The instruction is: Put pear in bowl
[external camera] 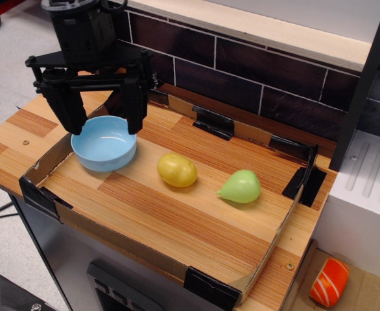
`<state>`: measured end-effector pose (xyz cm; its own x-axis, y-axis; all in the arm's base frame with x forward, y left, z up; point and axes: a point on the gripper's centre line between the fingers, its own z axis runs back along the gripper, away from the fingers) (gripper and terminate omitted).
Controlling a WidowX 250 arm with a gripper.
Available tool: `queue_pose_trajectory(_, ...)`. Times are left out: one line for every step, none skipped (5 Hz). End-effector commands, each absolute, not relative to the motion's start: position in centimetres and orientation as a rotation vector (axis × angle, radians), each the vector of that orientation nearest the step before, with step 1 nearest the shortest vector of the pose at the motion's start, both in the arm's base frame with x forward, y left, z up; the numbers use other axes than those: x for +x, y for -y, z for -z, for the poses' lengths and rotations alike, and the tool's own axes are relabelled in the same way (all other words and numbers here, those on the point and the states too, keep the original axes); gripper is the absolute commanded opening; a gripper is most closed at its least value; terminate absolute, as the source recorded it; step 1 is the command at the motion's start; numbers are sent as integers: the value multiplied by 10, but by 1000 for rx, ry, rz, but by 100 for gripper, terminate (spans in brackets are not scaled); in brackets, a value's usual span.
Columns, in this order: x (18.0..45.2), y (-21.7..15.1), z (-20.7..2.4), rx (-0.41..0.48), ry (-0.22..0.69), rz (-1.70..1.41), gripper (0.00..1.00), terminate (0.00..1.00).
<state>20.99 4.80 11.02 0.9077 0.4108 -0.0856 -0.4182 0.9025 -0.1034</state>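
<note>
The light green teardrop pear (240, 186) lies on the wooden tray floor at the right, its pointed end toward the left. The light blue bowl (104, 143) stands at the tray's left end and holds nothing. My black gripper (104, 122) hangs right above the bowl, open and empty, with one finger (72, 110) over the bowl's left rim and the other over its right rim. The pear is far to the right of the gripper.
A rounder yellow oval fruit (176, 170) lies between bowl and pear. Low cardboard walls (50, 201) with black corner clips edge the tray. A dark tiled wall stands behind. An orange-and-white object (329, 282) lies below at the right.
</note>
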Motion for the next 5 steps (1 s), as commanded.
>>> queue_pose_trajectory(210,-48,-110,-121,-62,-429,100,0)
queue_pose_trajectory(223,-35,-108,-197,-81,-236,100,0)
queue_pose_trajectory(244,-19,-108,-187,-62,-99,100,0)
queue_pose_trajectory(255,-1,-105,-185,2,37,100,0)
queue_pose_trajectory(270,19,-96,-108,60,290,100,0)
